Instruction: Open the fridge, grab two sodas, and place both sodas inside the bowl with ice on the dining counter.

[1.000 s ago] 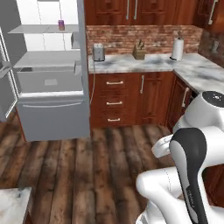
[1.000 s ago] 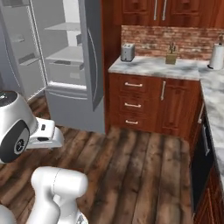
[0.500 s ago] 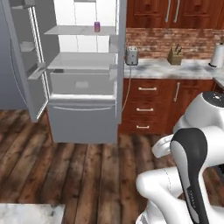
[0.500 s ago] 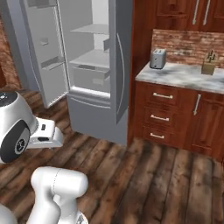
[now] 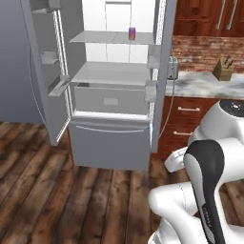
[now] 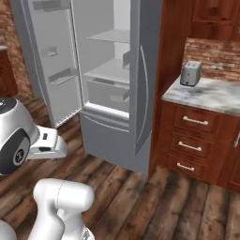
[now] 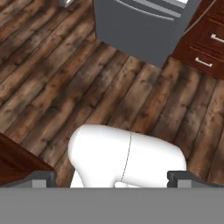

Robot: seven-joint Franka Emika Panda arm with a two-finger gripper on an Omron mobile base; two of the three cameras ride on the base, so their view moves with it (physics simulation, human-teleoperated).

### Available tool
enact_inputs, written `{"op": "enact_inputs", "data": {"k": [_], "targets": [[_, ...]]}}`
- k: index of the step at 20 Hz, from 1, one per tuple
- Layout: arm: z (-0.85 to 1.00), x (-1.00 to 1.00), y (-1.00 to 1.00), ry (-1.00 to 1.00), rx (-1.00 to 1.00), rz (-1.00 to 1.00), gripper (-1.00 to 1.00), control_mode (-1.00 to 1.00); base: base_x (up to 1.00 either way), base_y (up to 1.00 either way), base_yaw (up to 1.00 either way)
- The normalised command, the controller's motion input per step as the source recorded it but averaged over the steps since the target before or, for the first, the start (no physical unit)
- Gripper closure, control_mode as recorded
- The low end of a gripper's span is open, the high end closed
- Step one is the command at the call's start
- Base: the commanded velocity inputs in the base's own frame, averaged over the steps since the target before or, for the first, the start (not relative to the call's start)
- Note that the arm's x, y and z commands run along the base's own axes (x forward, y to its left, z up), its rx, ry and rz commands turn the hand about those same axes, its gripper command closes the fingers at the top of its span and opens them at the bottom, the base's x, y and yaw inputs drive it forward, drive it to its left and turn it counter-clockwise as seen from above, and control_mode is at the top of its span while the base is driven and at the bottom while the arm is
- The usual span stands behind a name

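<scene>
The tall grey fridge stands with both upper doors swung open, showing a white interior with grey shelves. One purple soda stands upright on the upper shelf. The same fridge fills the left half of the right base view. My gripper hangs low over the wood floor, well short of the fridge's bottom drawer. Its fingertips stand wide apart, open with nothing between them. The bowl and the dining counter are out of view.
The open left fridge door juts out toward me. Right of the fridge runs a marble counter on reddish drawers, bearing a toaster and a knife block. Dark wood floor lies open before the fridge.
The whole picture has shifted: the base has moved, so the fridge now sits nearer and more central in both base views. The gripper stays open.
</scene>
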Motion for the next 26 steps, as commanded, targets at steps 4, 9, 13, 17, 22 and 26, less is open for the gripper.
{"op": "enact_inputs", "data": {"k": [4, 9, 13, 17, 22, 26], "targets": [[0.00, 0.00, 0.00, 0.00, 0.00, 0.00, -1.00, 1.00, 1.00, 0.00, 0.24], [0.00, 0.00, 0.00, 0.00, 0.00, 0.00, -1.00, 1.00, 0.98, 0.13, 0.19], [0.00, 0.00, 0.00, 0.00, 0.00, 0.00, -1.00, 1.00, 0.69, 0.38, 0.07], [0.00, 0.00, 0.00, 0.00, 0.00, 0.00, -1.00, 1.00, 0.54, 0.51, 0.00], [0.00, 0.00, 0.00, 0.00, 0.00, 0.00, -1.00, 1.00, 0.50, 0.50, -0.08], [0.00, 0.00, 0.00, 0.00, 0.00, 0.00, -1.00, 1.00, 0.52, 0.26, -0.20]]}}
